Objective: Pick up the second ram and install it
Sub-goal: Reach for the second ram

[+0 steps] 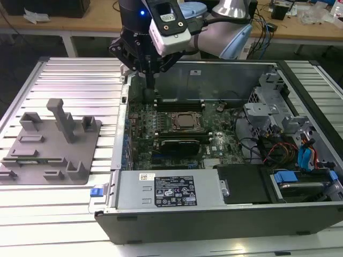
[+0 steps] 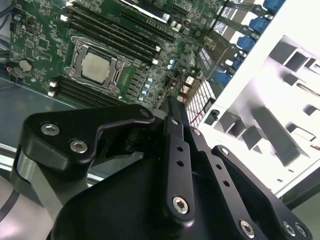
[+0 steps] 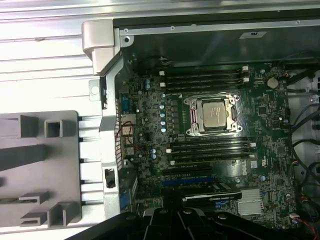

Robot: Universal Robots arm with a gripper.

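Observation:
My gripper hangs over the open computer case, above the motherboard's corner at the exterior view's left, next to the case wall. In the second wrist view its two black fingers are pressed together into one narrow bar with nothing between them. Black memory slots run along one side of the processor and more slots along the other side. Among these slots I cannot tell the second ram apart. The grey fixture stands on the ribbed table at the exterior view's left.
The case wall rises between the fixture and the motherboard. A power supply fills the near side of the case, with drive cages and cables toward the exterior view's right. A graphics card lies near the processor.

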